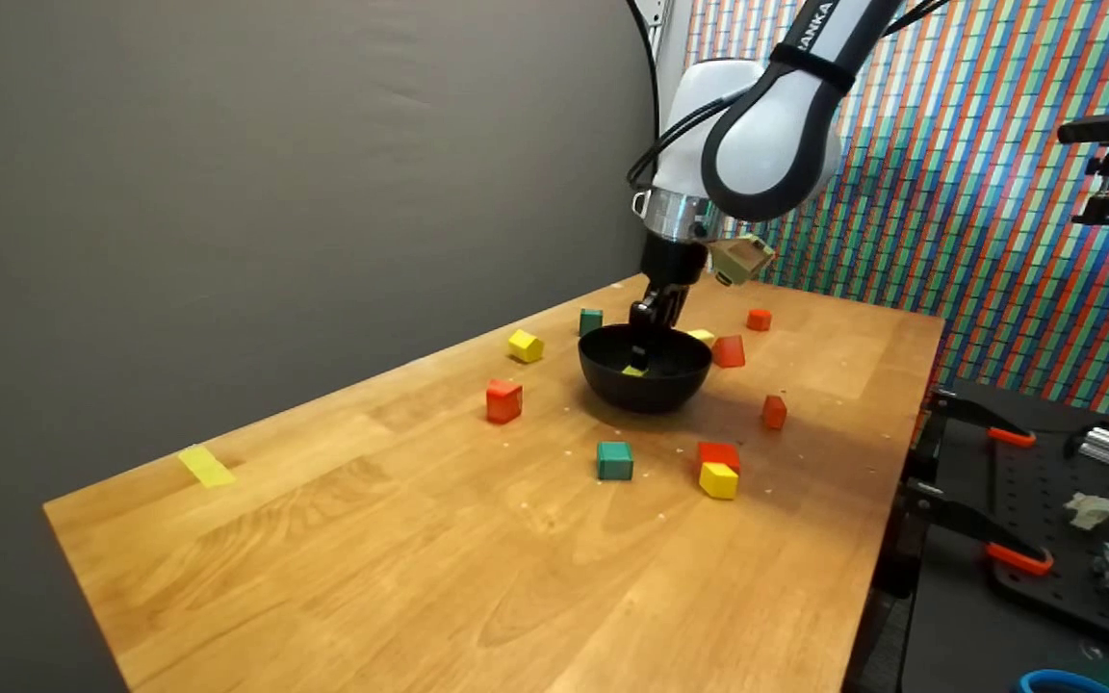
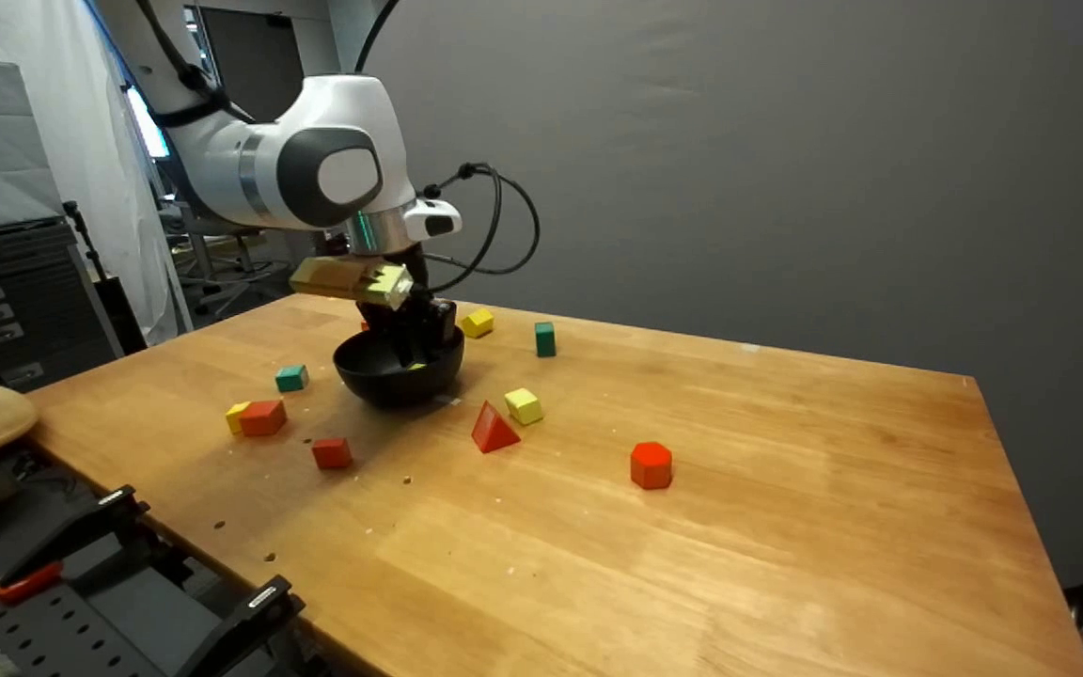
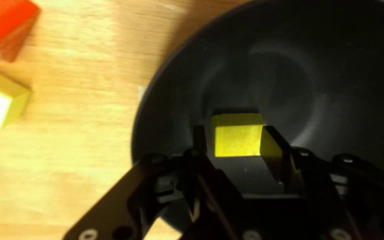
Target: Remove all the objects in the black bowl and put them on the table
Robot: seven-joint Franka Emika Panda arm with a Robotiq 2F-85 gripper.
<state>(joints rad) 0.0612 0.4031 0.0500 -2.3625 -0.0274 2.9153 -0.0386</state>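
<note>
The black bowl [image 1: 644,385] rests on the wooden table [image 2: 786,527], and my gripper [image 3: 232,138] reaches down inside it, as both exterior views confirm. On the bowl's floor lies a yellow block [image 3: 238,140], between my two fingertips. A narrow dark gap shows between this block and the left finger [image 3: 199,137]; the right finger [image 3: 272,151] comes right up against its edge in the picture. Contact there I cannot tell. The jaws stand partly apart. In an exterior view only a sliver of the yellow block [image 1: 633,371] peeks out past the gripper.
Several blocks lie around the bowl on the table: a green block [image 1: 614,461], a red block [image 1: 503,400], a yellow block [image 1: 525,346], a red pyramid [image 2: 494,430] and a red hexagonal block [image 2: 651,465]. A yellow tape mark [image 1: 207,466] sits near a table edge. Clamps [image 2: 241,621] line one side.
</note>
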